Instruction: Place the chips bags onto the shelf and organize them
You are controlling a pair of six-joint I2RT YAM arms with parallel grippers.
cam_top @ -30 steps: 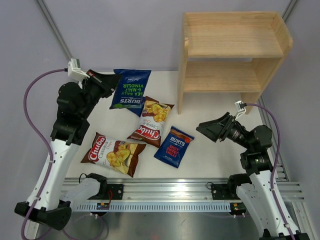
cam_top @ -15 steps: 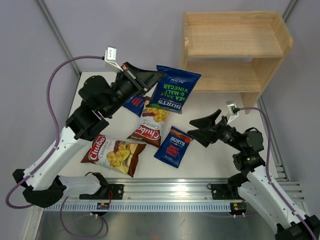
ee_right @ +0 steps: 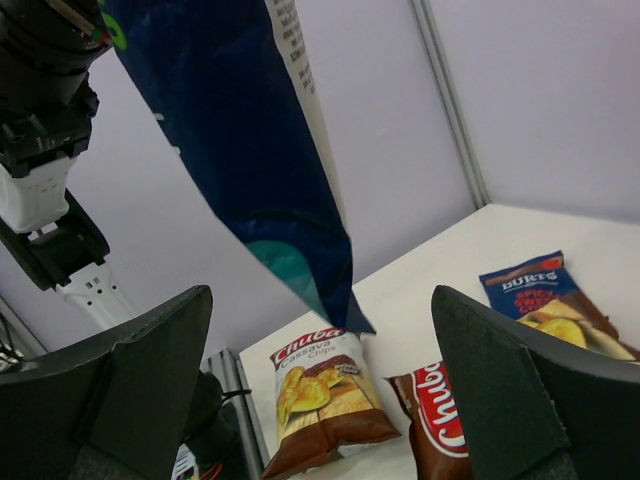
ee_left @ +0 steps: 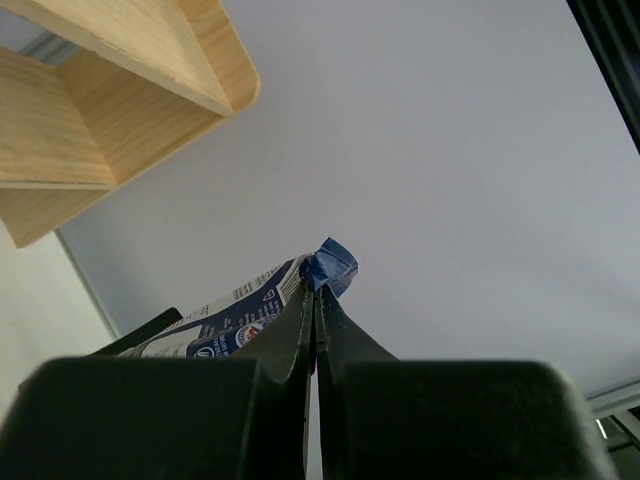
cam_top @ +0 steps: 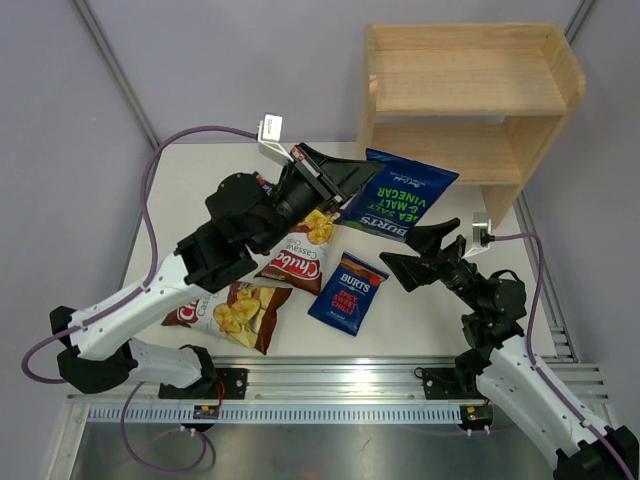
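My left gripper is shut on one edge of the green-lettered dark blue Burts bag and holds it in the air, just in front of the lower tier of the wooden shelf. In the left wrist view the fingers pinch the bag's corner. My right gripper is open and empty, just below the hanging bag. On the table lie two Chuba bags and a red-lettered Burts bag. Another Burts bag shows best in the right wrist view.
The shelf's side panel stands just left of the held bag. The left arm reaches across the middle of the table over the bags. Grey walls close in the back and sides. A rail runs along the near edge.
My left arm has lifted the green-lettered Burts bag off the table at the back left and carried it right to the shelf front. My right gripper has shifted slightly toward it, still open.
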